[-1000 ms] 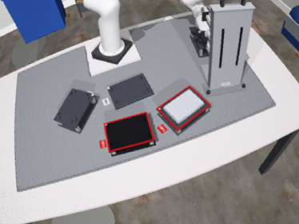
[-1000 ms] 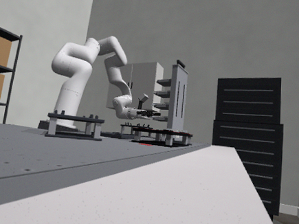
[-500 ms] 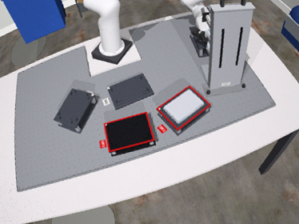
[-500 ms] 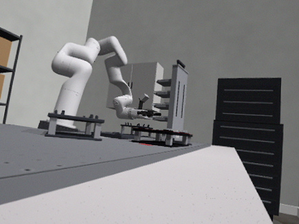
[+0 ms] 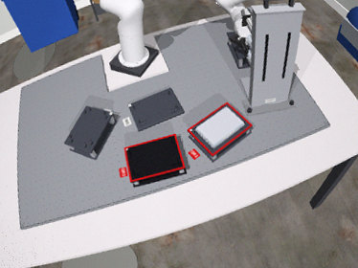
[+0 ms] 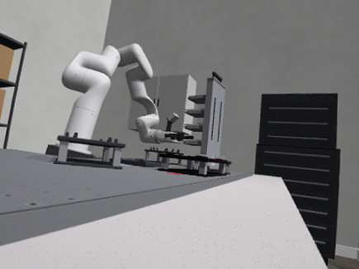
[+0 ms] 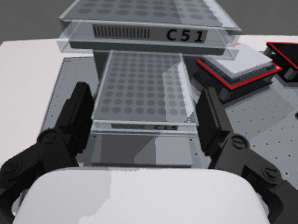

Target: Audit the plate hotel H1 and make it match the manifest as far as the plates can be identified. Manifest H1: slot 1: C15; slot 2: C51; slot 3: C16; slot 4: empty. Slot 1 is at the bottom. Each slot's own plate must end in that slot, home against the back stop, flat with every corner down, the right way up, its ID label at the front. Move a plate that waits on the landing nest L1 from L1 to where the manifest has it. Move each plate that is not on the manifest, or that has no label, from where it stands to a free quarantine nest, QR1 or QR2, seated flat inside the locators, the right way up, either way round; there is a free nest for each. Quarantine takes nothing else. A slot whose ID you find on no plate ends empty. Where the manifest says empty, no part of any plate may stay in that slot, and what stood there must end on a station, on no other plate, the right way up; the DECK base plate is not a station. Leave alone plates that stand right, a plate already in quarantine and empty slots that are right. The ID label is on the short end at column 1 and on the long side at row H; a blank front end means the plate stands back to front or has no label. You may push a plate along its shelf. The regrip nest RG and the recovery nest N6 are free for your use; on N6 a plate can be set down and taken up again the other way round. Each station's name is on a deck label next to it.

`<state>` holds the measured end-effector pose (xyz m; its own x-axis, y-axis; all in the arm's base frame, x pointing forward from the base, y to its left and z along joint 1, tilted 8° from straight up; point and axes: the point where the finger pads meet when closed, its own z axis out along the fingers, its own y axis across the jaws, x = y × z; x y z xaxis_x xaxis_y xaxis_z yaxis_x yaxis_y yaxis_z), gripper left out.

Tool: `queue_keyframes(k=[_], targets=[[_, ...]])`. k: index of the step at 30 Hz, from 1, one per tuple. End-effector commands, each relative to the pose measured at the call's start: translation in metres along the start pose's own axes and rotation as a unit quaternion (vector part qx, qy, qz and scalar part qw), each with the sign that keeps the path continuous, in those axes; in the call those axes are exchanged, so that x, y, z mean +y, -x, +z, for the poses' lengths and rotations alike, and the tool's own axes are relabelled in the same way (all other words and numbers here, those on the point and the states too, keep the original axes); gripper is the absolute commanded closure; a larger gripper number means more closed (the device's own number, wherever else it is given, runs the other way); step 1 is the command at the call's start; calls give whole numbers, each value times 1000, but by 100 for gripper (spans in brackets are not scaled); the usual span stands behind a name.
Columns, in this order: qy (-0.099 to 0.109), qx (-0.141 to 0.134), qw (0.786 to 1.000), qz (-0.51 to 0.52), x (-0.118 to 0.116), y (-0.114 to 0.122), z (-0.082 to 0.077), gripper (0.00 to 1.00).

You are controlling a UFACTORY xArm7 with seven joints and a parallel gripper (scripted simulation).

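Note:
The C15 plate [image 7: 142, 85] is clear-lidded with its label at the front. It lies level between the fingers in the wrist view, low in the hotel [image 5: 278, 53] [image 6: 214, 117]. My gripper [image 5: 245, 49] [image 6: 184, 136] [image 7: 145, 98] stands wide, its pads against the plate's two long sides, shut on it. The C51 plate [image 7: 150, 33] lies in the slot above, label at the front. A grey ledge [image 7: 142, 158] shows below C15; whether the plate's underside rests on it is hidden, as is the back stop. A pale plate [image 5: 220, 127] [image 7: 245, 59] sits on a red-rimmed nest [image 5: 248, 125] [image 7: 232, 86].
Another red-rimmed nest [image 5: 155, 158] is empty, beside a red deck label [image 5: 123, 172]. A low dark nest [image 5: 156, 108] and a raised dark nest [image 5: 91, 130] [image 6: 91, 142] bear no plate. The hotel's upper shelves [image 6: 196, 99] stand above the gripper.

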<state>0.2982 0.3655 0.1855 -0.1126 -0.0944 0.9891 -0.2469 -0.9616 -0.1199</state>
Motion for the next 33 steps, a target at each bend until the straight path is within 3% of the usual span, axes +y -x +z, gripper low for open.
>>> queue_keyframes(k=[1, 25, 33], targets=[[0, 0, 1000, 1, -1, -1, 0, 0], [0, 0, 1000, 2, -1, -1, 0, 0], [0, 0, 1000, 1, -1, -1, -10, 0]])
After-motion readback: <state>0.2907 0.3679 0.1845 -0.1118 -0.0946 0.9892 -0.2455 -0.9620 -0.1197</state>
